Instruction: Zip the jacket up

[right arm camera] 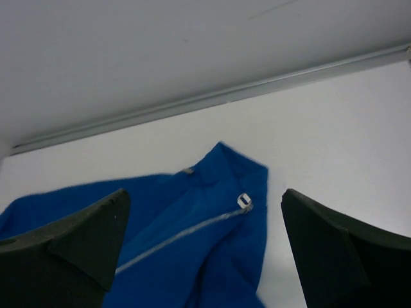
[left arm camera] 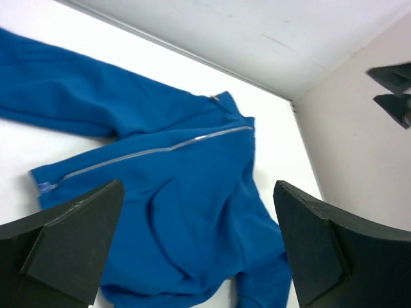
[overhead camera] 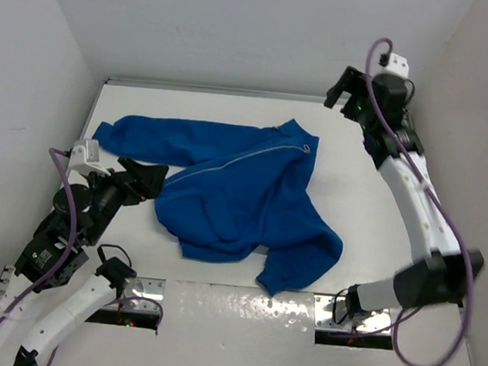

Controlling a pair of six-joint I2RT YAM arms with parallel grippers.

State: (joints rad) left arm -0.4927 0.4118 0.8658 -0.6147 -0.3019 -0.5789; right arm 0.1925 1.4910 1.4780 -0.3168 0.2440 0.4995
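The bright blue jacket (overhead camera: pixel 242 200) lies crumpled on the white table, collar toward the back right. Its pale silver zipper (overhead camera: pixel 228 164) runs closed from the hem at the left up to the collar, with the pull tab (right arm camera: pixel 244 201) at the collar end. My left gripper (overhead camera: pixel 151 178) is open and empty, just left of the jacket's hem. My right gripper (overhead camera: pixel 343 93) is open and empty, raised above the back right of the table, off the collar. The jacket fills the left wrist view (left arm camera: pixel 180 192) and shows in the right wrist view (right arm camera: pixel 192 244).
White enclosure walls stand on the left, back and right of the table (overhead camera: pixel 371 212). Two metal mounting plates (overhead camera: pixel 335 313) sit at the near edge by the arm bases. One sleeve (overhead camera: pixel 144 139) stretches toward the left wall.
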